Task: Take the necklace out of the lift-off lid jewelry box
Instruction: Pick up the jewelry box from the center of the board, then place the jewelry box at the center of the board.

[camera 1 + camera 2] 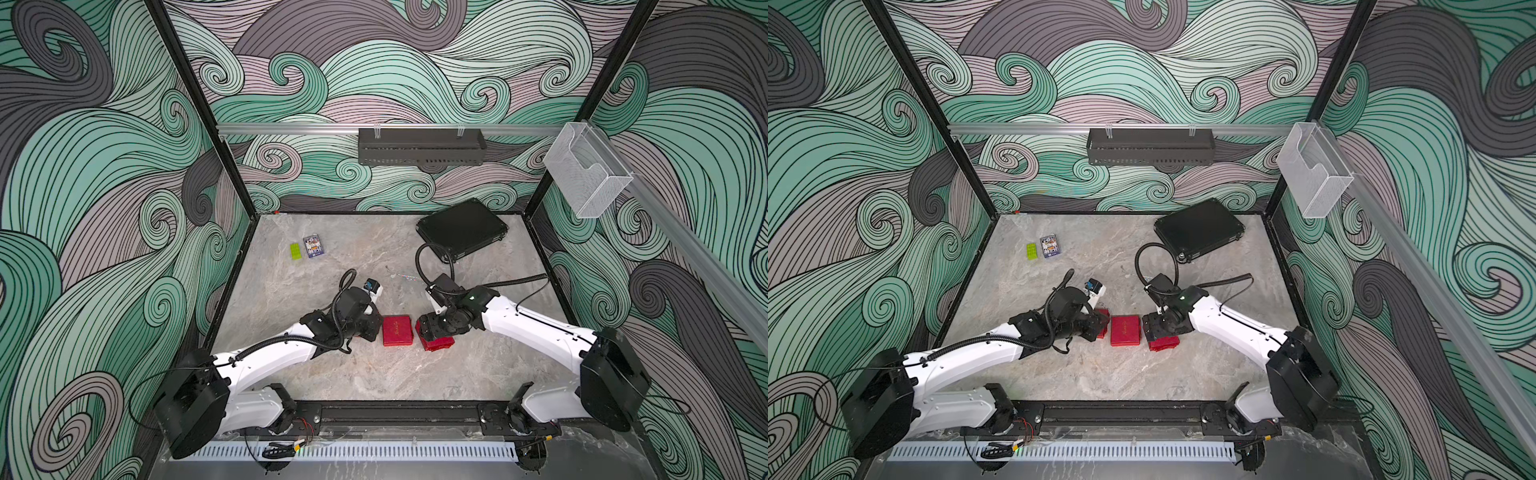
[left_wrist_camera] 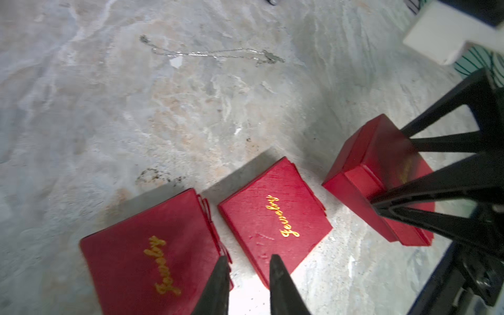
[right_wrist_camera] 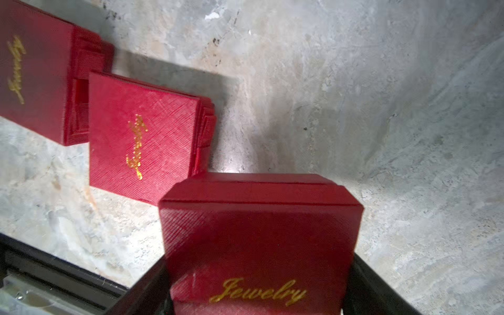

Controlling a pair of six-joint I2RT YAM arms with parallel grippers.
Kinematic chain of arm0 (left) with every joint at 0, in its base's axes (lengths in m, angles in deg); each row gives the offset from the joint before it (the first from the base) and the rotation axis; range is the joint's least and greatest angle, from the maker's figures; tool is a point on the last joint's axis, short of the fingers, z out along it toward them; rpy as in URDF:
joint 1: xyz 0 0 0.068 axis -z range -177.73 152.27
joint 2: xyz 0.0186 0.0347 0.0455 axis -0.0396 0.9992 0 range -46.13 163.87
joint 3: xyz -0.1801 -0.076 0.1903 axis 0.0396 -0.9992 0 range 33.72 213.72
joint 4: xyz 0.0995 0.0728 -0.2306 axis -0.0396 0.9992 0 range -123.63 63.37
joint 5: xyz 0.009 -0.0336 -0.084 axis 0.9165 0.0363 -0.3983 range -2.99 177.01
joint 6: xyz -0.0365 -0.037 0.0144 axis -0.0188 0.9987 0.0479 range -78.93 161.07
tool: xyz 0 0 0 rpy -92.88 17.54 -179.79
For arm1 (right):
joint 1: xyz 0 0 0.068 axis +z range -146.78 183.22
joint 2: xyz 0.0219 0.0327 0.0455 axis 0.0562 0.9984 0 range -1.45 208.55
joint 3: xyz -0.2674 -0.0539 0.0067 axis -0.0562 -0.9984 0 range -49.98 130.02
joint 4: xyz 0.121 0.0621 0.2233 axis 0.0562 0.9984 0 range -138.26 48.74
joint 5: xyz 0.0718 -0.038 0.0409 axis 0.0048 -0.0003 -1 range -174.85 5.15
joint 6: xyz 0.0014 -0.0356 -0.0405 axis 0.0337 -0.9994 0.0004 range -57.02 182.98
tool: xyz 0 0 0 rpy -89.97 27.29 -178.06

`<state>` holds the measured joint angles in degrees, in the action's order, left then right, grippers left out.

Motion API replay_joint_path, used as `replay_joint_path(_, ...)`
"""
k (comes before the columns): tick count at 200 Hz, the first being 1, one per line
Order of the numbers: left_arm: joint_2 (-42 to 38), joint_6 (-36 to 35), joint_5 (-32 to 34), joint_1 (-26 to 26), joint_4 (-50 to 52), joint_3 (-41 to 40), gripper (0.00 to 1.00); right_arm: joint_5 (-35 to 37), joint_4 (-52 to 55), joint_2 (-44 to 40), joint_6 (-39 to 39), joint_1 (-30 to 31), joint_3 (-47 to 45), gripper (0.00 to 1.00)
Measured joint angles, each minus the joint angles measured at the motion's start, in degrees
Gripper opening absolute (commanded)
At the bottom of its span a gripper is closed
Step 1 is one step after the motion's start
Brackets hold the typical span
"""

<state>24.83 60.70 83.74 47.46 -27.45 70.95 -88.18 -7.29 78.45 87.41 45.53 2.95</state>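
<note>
While the right gripper (image 1: pixel 430 328) clamps the right box (image 3: pixel 259 231), the necklace (image 2: pixel 212 53) lies outside.
Its jaws stand wide on that box, just right of the middle box (image 2: pixel 272 218). The left gripper (image 2: pixel 248 257) hangs narrow and empty between the middle box and the left box (image 2: pixel 152 251). Three red boxes, each with gold lettering. One necklace lies on the table (image 1: pixel 311 374), well behind the middle box.

The bench (image 2: pixel 109 114) looks like matt, veined stone. Each red jewelry box (image 2: pixel 272 218) has a finely cross-hatched, paper-like cover with shiny gold lettering. The necklace (image 2: pixel 212 53) is a thin silvery metal chain. The left gripper (image 2: pixel 248 257) looks like matt black plastic.
</note>
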Motion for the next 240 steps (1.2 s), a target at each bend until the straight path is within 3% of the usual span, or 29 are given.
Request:
replay_joint_path(68, 9.27, -0.48, -4.26, 3.5, -3.04, 3.82, 0.21, -1.62, -0.37, -0.96, -0.26, -0.44, -6.47, 0.84)
replay_joint_path(133, 9.94, -0.35, -1.57, 3.65, -2.14, 6.05, 0.21, -1.33, 0.09, -2.86, -0.15, -0.42, -7.13, 0.99)
replay_joint_path(184, 9.81, -0.59, 1.18, 3.63, 0.57, 6.71, 0.21, -1.36, 4.31, -11.34, 6.03, -0.35, -8.68, 0.95)
replay_joint_path(240, 9.77, -1.22, 2.25, 2.86, 1.86, 9.38, 0.21, -5.42, 7.8, -25.03, 16.9, 1.57, -17.75, 0.92)
